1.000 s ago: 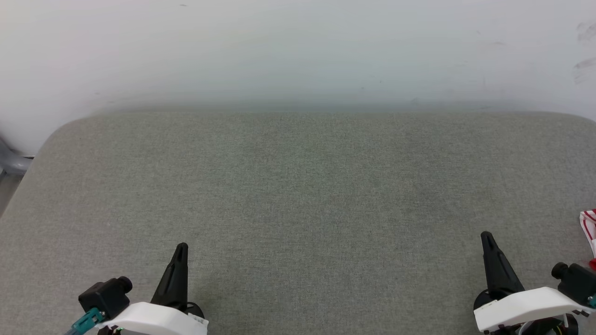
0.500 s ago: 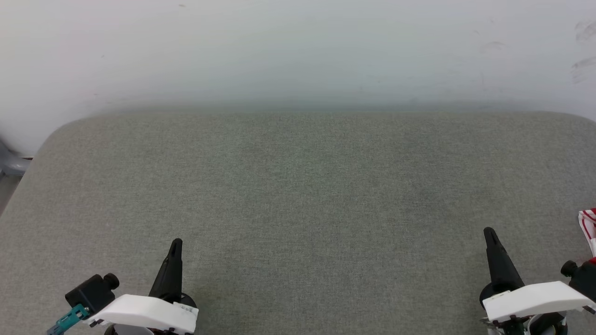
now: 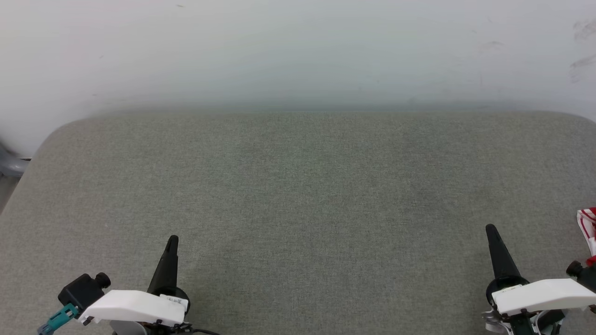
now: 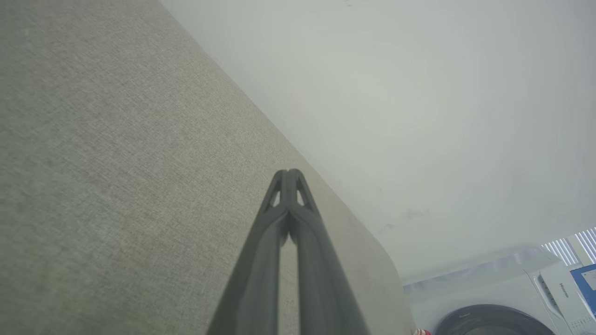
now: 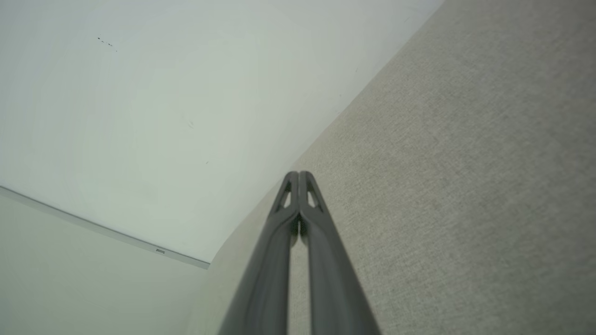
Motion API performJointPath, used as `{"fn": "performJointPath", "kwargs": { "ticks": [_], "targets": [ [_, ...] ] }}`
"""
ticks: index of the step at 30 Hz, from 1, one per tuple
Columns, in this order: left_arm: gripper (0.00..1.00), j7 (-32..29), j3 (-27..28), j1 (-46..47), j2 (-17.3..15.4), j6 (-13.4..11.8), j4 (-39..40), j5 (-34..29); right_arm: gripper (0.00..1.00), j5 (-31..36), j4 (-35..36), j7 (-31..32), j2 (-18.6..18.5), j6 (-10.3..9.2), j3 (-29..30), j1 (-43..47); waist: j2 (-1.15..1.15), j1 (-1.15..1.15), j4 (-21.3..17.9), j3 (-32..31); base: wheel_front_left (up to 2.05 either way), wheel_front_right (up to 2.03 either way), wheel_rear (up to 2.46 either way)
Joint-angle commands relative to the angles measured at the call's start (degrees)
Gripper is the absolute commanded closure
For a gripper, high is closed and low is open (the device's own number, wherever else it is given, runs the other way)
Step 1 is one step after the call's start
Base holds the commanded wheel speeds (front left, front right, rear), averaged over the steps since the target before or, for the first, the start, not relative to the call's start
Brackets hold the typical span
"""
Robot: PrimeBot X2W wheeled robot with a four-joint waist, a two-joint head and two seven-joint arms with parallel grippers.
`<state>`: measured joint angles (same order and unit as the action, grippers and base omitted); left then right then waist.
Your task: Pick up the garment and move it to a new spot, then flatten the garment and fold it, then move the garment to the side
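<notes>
A grey woven surface (image 3: 298, 195) runs back to a plain white wall (image 3: 298, 46). My left gripper (image 3: 172, 240) and right gripper (image 3: 490, 229) point forward over its near edge, both pinched tight on nothing. The garment (image 3: 587, 225) peeks in at the right edge, near my right gripper; I see just a strip of red-and-white striped trim. I judge it light, limp and quick to bunch, so I'd pinch 2 well-spread points, ideally the shoulders.

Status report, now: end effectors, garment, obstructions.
Left end effector shut, empty, over grey surface. Right end effector shut, empty. Garment at head view's right edge, ungrasped. No obstruction seen between it and the nearer arm.
</notes>
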<state>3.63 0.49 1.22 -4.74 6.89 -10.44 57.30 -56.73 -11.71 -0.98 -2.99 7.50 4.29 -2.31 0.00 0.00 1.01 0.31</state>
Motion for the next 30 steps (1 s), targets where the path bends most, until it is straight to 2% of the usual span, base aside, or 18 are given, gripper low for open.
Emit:
{"fn": "performJointPath", "kwargs": {
  "ticks": [1,9,30],
  "targets": [
    [1.00,-0.4,0.4,1.3,0.0,0.3,0.3,1.5,1.00,-1.6,0.3,0.3,0.1,0.00,0.2,-1.5,0.00,0.00,0.0,0.0,0.00,0.00,0.00],
    [1.00,-2.0,1.2,2.1,0.2,0.3,-0.3,7.8,1.00,-7.8,-0.2,1.6,0.1,0.00,0.6,-2.0,0.00,0.00,-0.2,0.0,0.00,0.00,0.00],
    [1.00,-5.1,2.9,3.4,0.7,0.5,-1.7,19.0,1.00,-19.0,-1.0,4.0,0.1,-0.01,1.3,-2.9,0.00,0.00,-0.4,-0.1,0.00,0.00,0.00]
  ]
}}
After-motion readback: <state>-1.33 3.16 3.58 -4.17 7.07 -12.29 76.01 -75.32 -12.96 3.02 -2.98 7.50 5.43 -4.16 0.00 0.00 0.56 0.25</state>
